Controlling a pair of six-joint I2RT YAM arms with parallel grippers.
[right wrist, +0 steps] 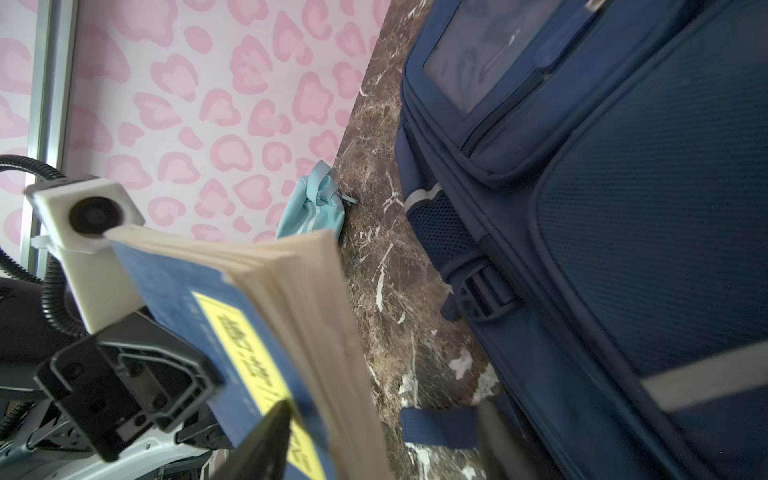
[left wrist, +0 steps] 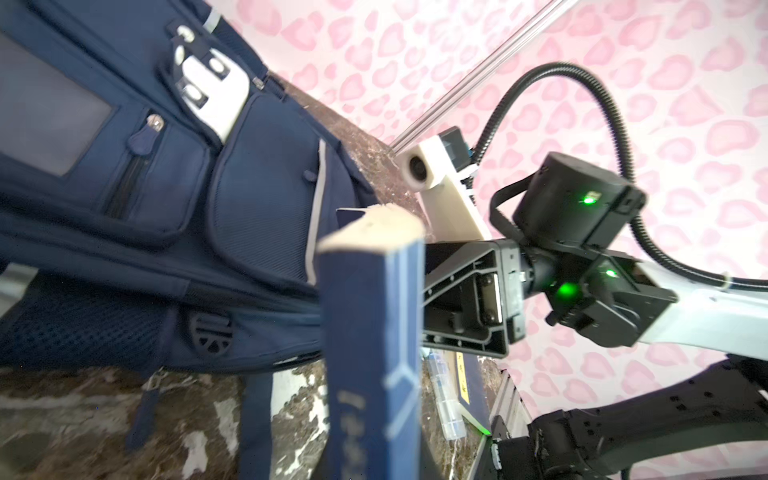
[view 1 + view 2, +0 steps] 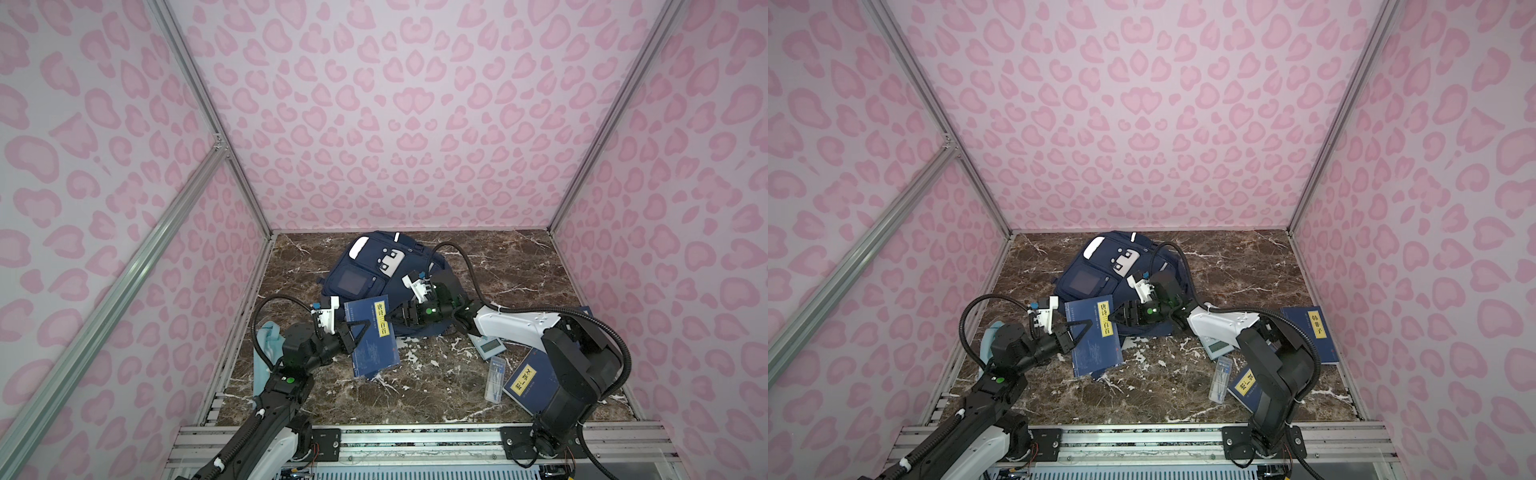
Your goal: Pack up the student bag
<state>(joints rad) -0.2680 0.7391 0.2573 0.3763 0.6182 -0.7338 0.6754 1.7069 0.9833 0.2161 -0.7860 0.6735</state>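
Left gripper (image 3: pixel 360 326) pinches the book (image 3: pixel 374 349) up off the tabletop (image 3: pixel 436 374); right gripper (image 3: pixel 397 317) stands wide beside its label. The bag (image 3: pixel 365 266) lies just behind, pockets up. I'd grip firm and let the right back straight out.

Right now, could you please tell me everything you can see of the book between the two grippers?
The book is a closed navy paperback with a yellow label and cream page edges. It hangs tilted above the marble table, near the student bag. The left gripper clamps its spine side; the right gripper stands open around its page side.
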